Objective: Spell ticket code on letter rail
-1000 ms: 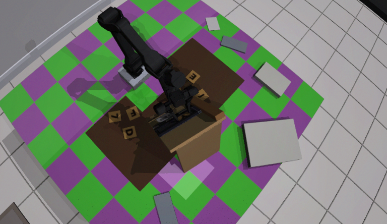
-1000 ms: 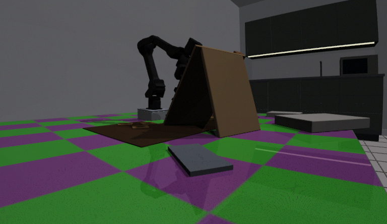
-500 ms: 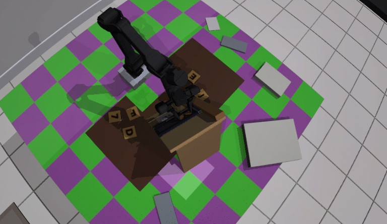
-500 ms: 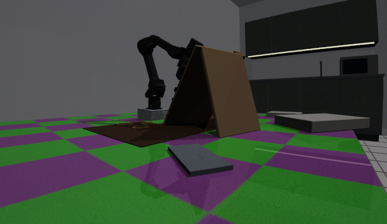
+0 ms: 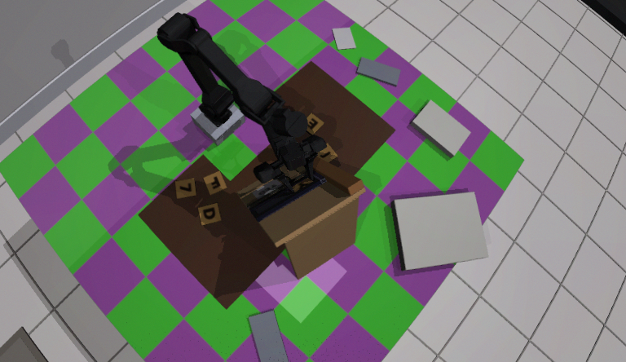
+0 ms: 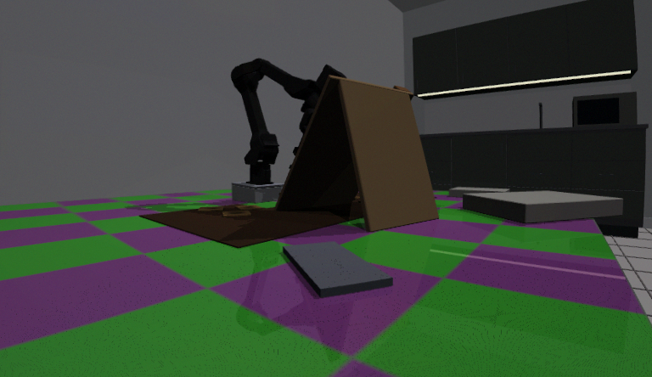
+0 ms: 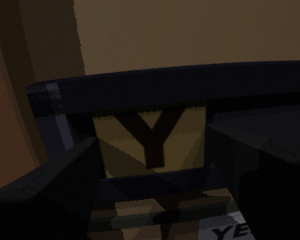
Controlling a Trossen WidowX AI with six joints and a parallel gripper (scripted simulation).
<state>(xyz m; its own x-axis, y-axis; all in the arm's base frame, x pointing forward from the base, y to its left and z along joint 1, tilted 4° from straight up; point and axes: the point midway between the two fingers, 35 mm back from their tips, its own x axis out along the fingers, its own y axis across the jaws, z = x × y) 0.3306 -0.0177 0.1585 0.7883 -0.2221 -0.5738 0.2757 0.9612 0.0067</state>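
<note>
Clock directions are from the fingers as seen from the top; the fingers (image 5: 305, 185) are closed on the sides of the Y tile (image 5: 301, 185) (image 7: 150, 155), which lies between the two dark lips of the rail (image 5: 284, 205) (image 7: 165, 86), near one end; its letter reads upright in the wrist view. Just beside is the ticket (image 5: 268, 188) (image 7: 221, 232), "YE" legible at its start, the rest hidden; behind the rail slopes the board (image 5: 318, 238) (image 6: 394, 161) (image 7: 190, 32), with a brown block (image 5: 339, 175) at its side, near 2 o'clock.

Near 1 o'clock a partly covered tile (image 5: 328, 153) lies on the mat (image 5: 221, 266) (image 6: 240, 236); the E tile (image 5: 315, 122) is at 12; farther off, the F tile (image 5: 214, 183) and 7 tile (image 5: 185, 187) are at 9, the D tile (image 5: 209, 214) at 8; the arm's base (image 5: 217, 133) (image 6: 250, 194) stands at 10.

Well apart on the counter (image 5: 300, 302) (image 6: 192, 324), a big pale slab (image 5: 440, 228) (image 6: 543, 205) lies at 4, a grey slab (image 5: 268, 337) (image 6: 336, 267) at 6; beyond stand dark cupboards (image 6: 524, 51).
</note>
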